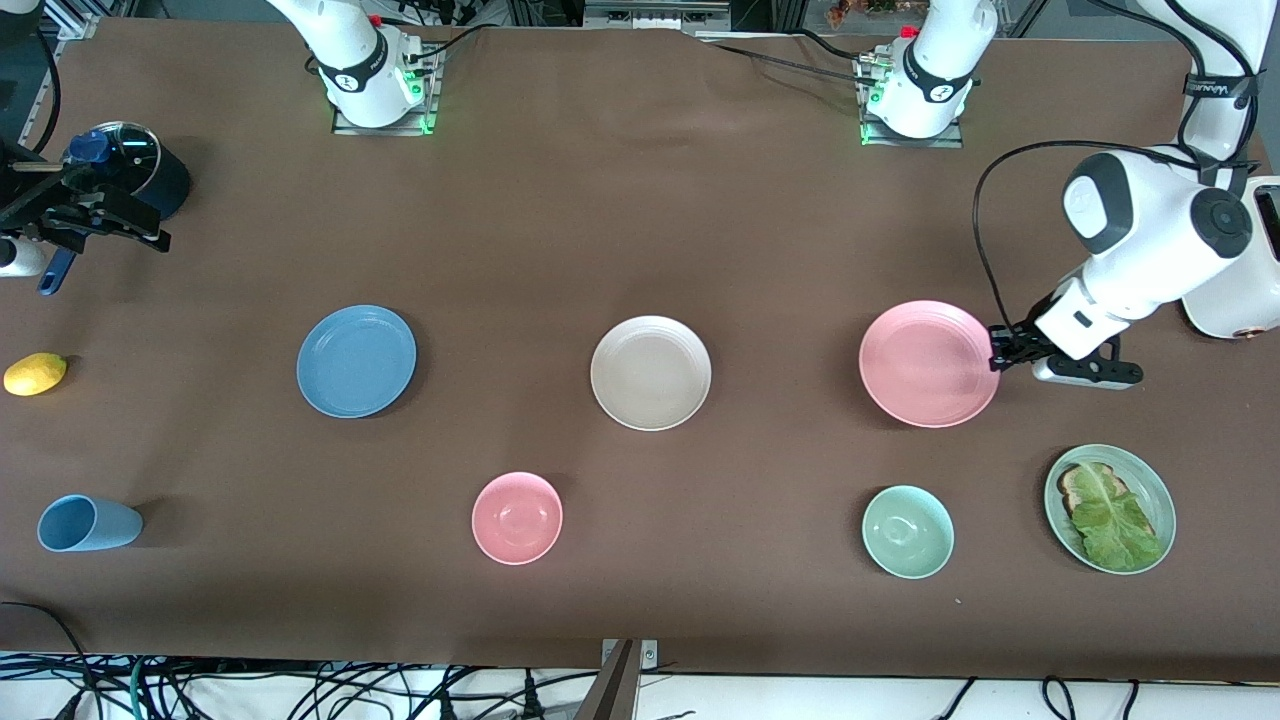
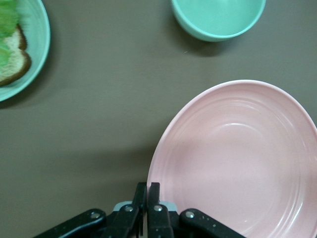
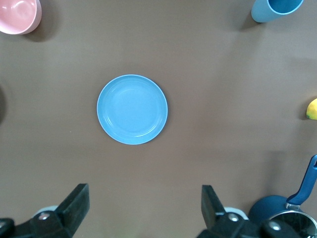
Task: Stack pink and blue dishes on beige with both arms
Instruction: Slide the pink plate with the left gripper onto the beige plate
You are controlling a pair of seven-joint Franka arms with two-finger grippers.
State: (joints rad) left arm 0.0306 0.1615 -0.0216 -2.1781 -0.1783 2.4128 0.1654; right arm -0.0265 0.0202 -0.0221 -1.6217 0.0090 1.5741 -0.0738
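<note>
The pink plate [image 1: 928, 363] [image 2: 237, 158] lies toward the left arm's end of the table. My left gripper [image 1: 996, 350] [image 2: 147, 187] is shut on that plate's rim, on the side away from the beige plate [image 1: 651, 372]. The beige plate sits at mid-table between the pink plate and the blue plate [image 1: 356, 360] [image 3: 132, 109]. My right gripper [image 1: 120, 222] [image 3: 145, 198] hangs open and holds nothing, high over the right arm's end of the table beside a dark pot [image 1: 135, 165], well apart from the blue plate.
Nearer the front camera lie a blue cup [image 1: 88, 523], a pink bowl [image 1: 517, 517], a green bowl [image 1: 907, 531] and a pale green plate [image 1: 1160, 495] with toast and lettuce. A lemon [image 1: 35, 374] lies at the right arm's end of the table.
</note>
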